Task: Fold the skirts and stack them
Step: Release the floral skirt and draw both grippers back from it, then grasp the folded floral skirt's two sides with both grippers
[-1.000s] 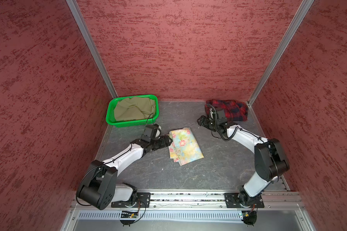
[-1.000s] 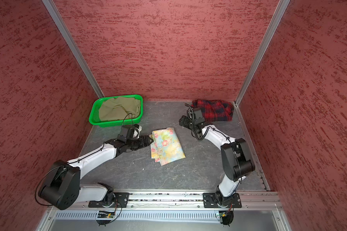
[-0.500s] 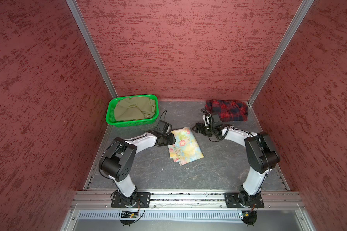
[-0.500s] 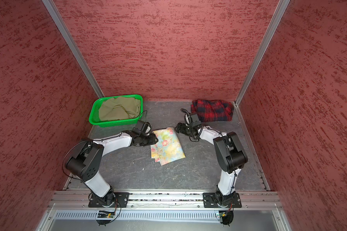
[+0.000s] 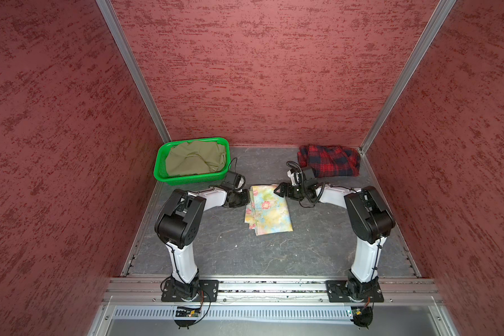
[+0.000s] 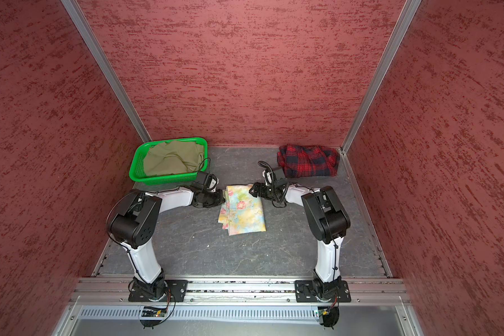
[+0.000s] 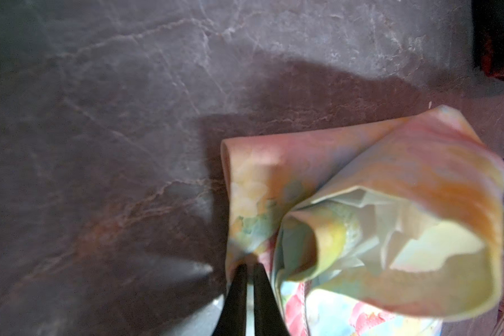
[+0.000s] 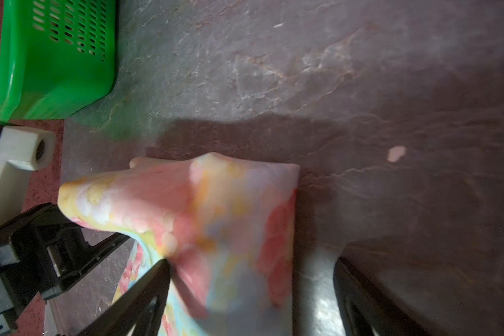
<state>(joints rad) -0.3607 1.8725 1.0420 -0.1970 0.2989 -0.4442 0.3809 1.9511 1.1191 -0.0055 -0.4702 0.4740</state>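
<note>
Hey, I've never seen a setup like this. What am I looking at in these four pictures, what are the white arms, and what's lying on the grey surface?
These are two white robot arms bolted to a rail at the near edge of a grey table. Two pictures look down from overhead and are nearly alike. The other two come from a small camera on each arm's wrist, looking along its pinching tool.

A folded floral skirt lies mid-table. A plaid skirt sits in the far right corner, and an olive skirt lies bunched in a green basket at the far left.

The left tool is shut, pinching the floral skirt's far left corner. The right tool is open, its fingers either side of the far right corner, gripping nothing yet.
</note>
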